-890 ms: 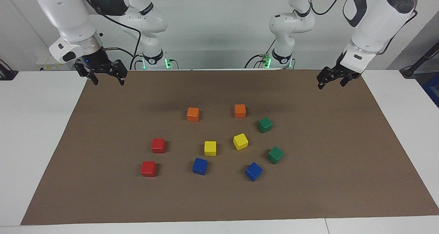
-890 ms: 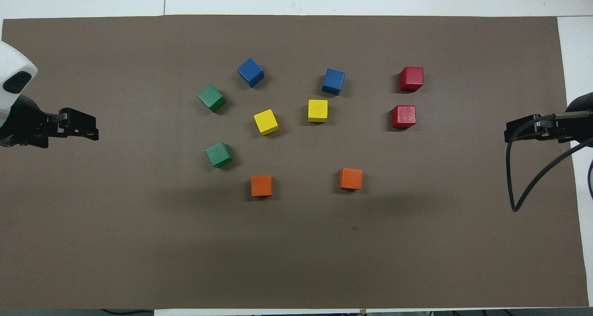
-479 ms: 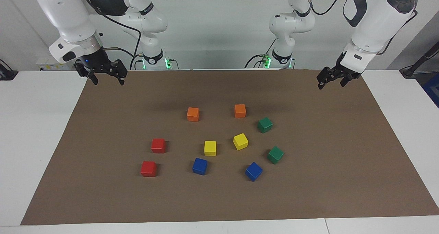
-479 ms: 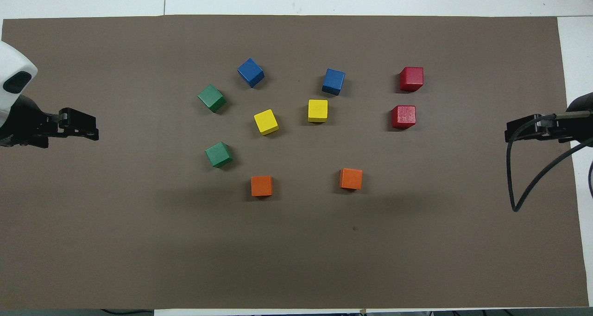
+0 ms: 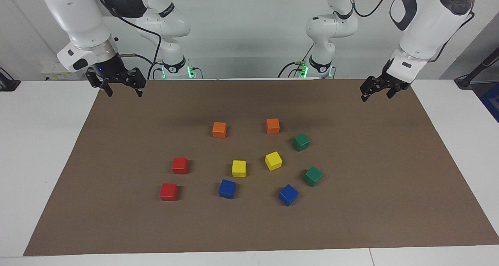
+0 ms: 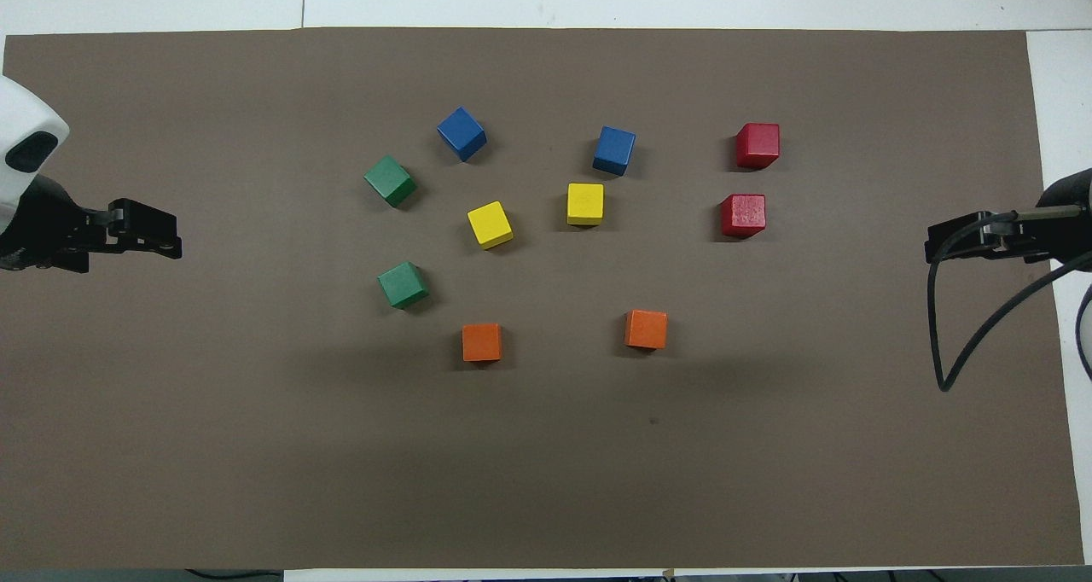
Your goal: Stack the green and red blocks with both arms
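Observation:
Two green blocks point(image 5: 301, 142) point(image 5: 313, 176) lie apart on the brown mat toward the left arm's end; they also show in the overhead view point(image 6: 403, 284) point(image 6: 390, 180). Two red blocks point(image 5: 180, 165) point(image 5: 168, 192) lie close together, not touching, toward the right arm's end, and show in the overhead view point(image 6: 742, 215) point(image 6: 758, 145). My right gripper point(image 5: 124, 91) point(image 6: 932, 247) hangs open and empty over the mat's edge at its end. My left gripper point(image 5: 376, 95) point(image 6: 175, 239) hangs open and empty over the mat's edge at its end. Both are well away from the blocks.
Two orange cubes point(image 5: 219, 130) point(image 5: 273, 126) lie nearest the robots. Two yellow cubes point(image 5: 239, 168) point(image 5: 273, 160) sit in the middle and two blue cubes point(image 5: 227, 188) point(image 5: 288, 194) farthest out. The brown mat point(image 5: 390, 180) covers the white table. A black cable point(image 6: 964, 343) loops below the right gripper.
The right gripper has shifted very slightly toward the mat's middle. The left arm and all blocks have not moved.

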Controlling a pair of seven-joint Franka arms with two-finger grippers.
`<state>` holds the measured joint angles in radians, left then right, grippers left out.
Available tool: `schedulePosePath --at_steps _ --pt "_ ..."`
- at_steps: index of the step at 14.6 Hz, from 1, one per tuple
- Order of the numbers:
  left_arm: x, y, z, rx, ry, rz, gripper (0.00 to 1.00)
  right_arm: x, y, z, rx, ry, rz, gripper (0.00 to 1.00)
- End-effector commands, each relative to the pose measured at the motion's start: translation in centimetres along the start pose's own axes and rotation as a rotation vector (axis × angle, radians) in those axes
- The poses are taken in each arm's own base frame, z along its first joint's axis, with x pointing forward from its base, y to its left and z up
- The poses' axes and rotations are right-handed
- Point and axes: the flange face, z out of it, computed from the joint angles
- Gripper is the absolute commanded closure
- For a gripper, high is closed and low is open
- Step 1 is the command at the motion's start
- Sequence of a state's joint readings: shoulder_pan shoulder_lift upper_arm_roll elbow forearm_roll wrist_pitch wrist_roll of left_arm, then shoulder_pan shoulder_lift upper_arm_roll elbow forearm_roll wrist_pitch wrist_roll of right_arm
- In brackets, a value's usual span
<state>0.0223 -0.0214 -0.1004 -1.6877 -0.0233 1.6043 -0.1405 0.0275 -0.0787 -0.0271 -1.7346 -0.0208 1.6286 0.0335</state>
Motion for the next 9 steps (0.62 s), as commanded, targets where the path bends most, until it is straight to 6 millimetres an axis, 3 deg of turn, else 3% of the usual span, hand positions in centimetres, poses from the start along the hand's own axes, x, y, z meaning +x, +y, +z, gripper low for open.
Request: schedulePosePath --at_steps 1,4,9 --pt "-0.7 -0.5 -0.4 -0.012 -0.004 0.002 0.0 -0.5 -0.6 0.6 -0.017 -0.007 -0.018 0.0" --pt "-0.7 -0.5 -0.4 -0.012 -0.004 0.002 0.0 0.7 -3.6 4.2 -0.008 -0.01 0.105 0.0" --pt "-0.7 -0.4 -0.4 -0.011 -0.004 0.004 0.0 6.6 -7.6 15.1 -0.004 -0.005 0.157 0.0"
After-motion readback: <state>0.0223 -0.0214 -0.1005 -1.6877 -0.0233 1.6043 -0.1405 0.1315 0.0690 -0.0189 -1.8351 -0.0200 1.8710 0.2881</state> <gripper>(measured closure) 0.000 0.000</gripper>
